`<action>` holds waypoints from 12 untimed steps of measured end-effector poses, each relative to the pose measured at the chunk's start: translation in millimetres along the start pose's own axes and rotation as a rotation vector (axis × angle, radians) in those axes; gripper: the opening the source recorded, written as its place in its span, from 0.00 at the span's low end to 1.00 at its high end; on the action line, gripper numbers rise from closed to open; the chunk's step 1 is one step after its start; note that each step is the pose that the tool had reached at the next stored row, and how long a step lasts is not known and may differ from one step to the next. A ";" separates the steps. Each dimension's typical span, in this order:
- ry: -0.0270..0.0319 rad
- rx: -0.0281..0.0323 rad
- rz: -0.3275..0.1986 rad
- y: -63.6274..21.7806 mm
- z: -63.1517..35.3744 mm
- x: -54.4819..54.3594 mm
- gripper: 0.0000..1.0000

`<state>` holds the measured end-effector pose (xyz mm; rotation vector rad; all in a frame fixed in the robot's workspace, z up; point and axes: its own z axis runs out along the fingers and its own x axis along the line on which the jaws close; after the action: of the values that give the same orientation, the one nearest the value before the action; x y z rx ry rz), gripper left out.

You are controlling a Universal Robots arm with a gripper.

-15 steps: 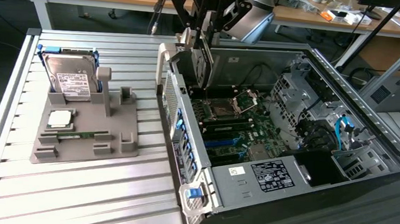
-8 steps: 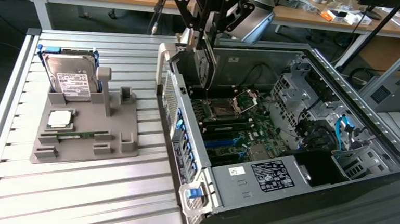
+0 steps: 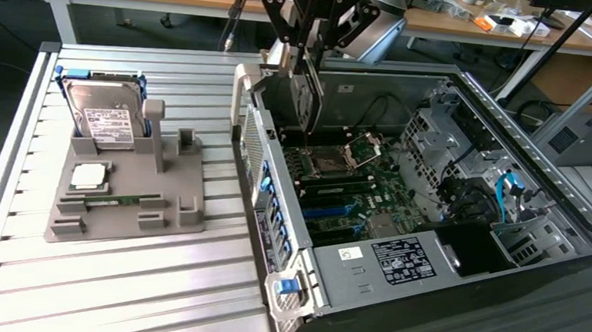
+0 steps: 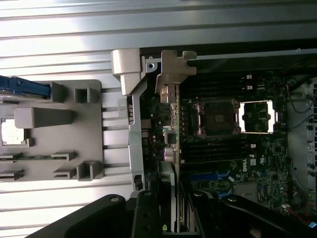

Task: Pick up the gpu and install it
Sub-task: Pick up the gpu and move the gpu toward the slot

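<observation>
**A:** Tool (image 3: 310,57) state?

**B:** Two black fingers were closed partway on the gpu (image 3: 309,105): one thin, flat, dark card held upright on edge. In the wrist view its silver metal bracket (image 4: 173,74) was at the end away from the tool.

**A:** Card position?

**B:** Over the one open grey metal case (image 3: 533,153), above the green motherboard (image 3: 346,184), near the case wall on the exterior view's left. Contact with the board: could not tell.

**A:** Further out?

**B:** One moulded grey holder (image 3: 117,228) lay on the ribbed aluminium worktop (image 3: 113,294) beside the case. It carried one boxy silver hard drive (image 3: 108,120) standing upright, one square processor (image 3: 88,175) lying flat, and one slim green memory stick (image 3: 119,200) standing on its long edge.
</observation>
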<state>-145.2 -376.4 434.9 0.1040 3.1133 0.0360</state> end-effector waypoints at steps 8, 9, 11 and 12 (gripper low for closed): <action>0.0001 0.0001 0.000 -0.1 1.3 -4.8 0.27; 0.0000 0.0001 0.000 -0.1 1.5 -5.2 0.27; 0.0000 0.0000 0.000 -0.1 1.8 -6.1 0.27; 0.0000 0.0001 0.000 -0.2 1.9 -6.6 0.27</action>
<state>-138.6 -376.9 433.2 0.1042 3.1133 0.0359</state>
